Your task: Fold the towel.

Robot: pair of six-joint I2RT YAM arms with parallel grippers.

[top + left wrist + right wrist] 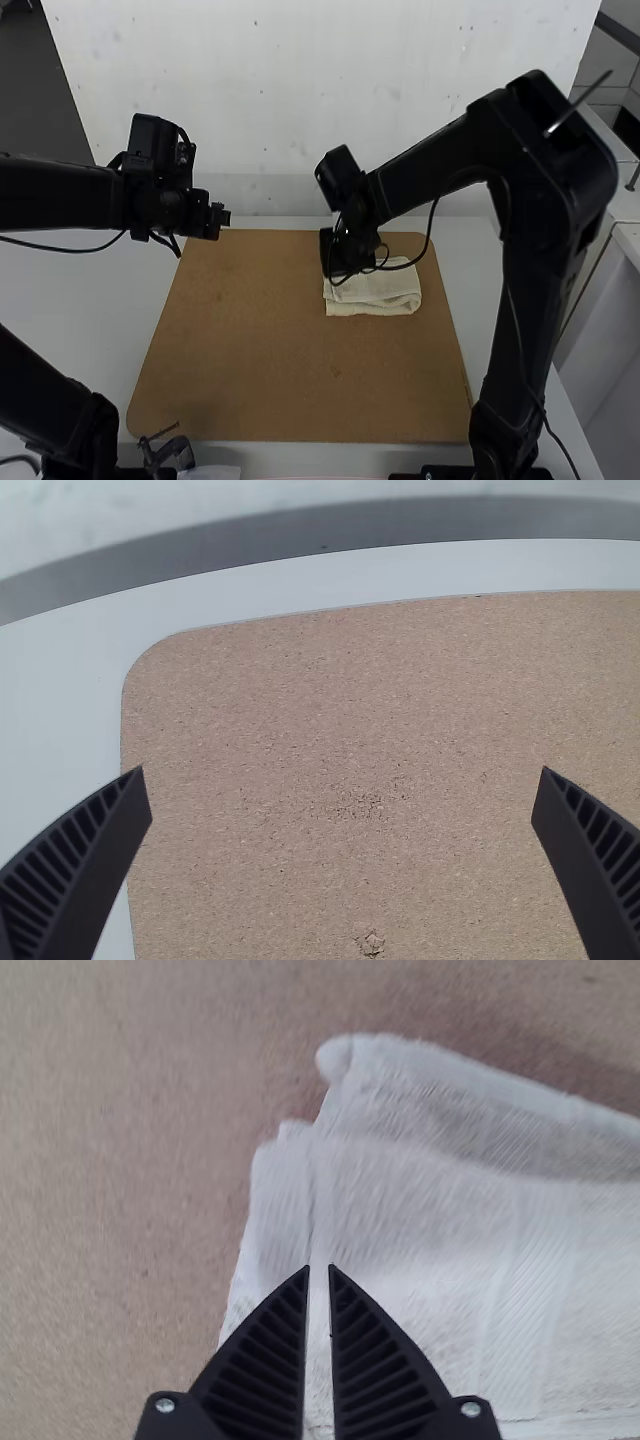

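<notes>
Folding looked nearly done: the towel (388,293) lay in a layered packet toward the far right of the board (270,350), its uneven edges perhaps left to square; the right jaws were together above it, the left jaws apart

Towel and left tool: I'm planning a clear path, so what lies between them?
In the high view, bare brown board, then the right tool over the towel.

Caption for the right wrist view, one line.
Right pincer, fingers nearly closed, above the folded white towel on a brown board.
</notes>
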